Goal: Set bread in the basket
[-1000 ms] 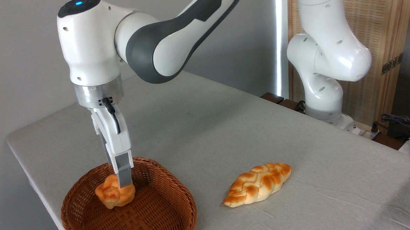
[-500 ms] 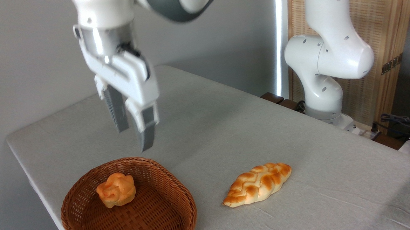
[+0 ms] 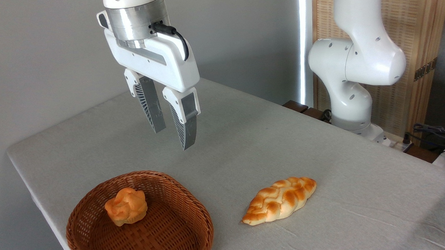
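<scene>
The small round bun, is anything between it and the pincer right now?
Nothing visible. The bun lies uncovered in the basket, and the open, empty pincer hangs above with only air between them. The braided loaf lies off to the right.

The end effector point(image 3: 174, 137) has a glossy white, boxy body. Below it hang two tapered grey fingers point(image 3: 187, 121), ribbed along their sides and set in white sockets. Directly above the body sits a brushed silver metal collar point(image 3: 135, 17), and above that the rounded white shell of the wrist. A black cable point(image 3: 172, 34) plugs into the collar's side and curves down over the white body. Far to the right of the end effector, the arm's lower links point(image 3: 356, 61) are smooth white bulbous shells with small dark screw holes.
</scene>
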You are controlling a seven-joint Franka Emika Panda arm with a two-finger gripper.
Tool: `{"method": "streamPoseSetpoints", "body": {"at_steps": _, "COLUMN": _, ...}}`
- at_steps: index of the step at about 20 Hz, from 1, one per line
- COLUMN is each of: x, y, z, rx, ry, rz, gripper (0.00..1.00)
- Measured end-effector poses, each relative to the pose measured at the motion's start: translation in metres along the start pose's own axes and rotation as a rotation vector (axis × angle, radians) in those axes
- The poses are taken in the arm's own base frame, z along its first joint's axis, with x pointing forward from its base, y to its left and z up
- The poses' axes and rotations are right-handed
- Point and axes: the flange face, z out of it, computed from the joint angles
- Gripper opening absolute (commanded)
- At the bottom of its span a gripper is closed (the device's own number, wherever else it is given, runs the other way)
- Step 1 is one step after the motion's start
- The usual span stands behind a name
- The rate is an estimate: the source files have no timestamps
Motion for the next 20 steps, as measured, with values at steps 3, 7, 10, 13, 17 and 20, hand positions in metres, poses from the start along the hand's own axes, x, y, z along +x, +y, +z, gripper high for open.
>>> {"method": "streamPoseSetpoints", "body": {"at_steps": 3, "x": -0.006, "y": -0.006, "z": -0.001, "rx": 0.005, "ry": -0.001, "rz": 0.001, "gripper": 1.00}}
{"method": "streamPoseSetpoints", "body": {"at_steps": 7, "x": -0.013, "y": -0.009, "z": -0.007, "rx": 0.013, "ry": 0.005, "rz": 0.013, "gripper": 1.00}}
{"method": "streamPoseSetpoints", "body": {"at_steps": 10, "x": -0.010, "y": -0.006, "z": -0.004, "rx": 0.008, "ry": 0.000, "rz": 0.021, "gripper": 1.00}}
{"method": "streamPoseSetpoints", "body": {"at_steps": 13, "x": -0.010, "y": -0.005, "z": -0.003, "rx": 0.007, "ry": -0.001, "rz": 0.022, "gripper": 1.00}}
{"method": "streamPoseSetpoints", "body": {"at_steps": 17, "x": -0.011, "y": -0.006, "z": -0.003, "rx": 0.007, "ry": -0.001, "rz": 0.020, "gripper": 1.00}}
{"method": "streamPoseSetpoints", "body": {"at_steps": 20, "x": -0.011, "y": -0.006, "z": -0.004, "rx": 0.007, "ry": -0.001, "rz": 0.020, "gripper": 1.00}}
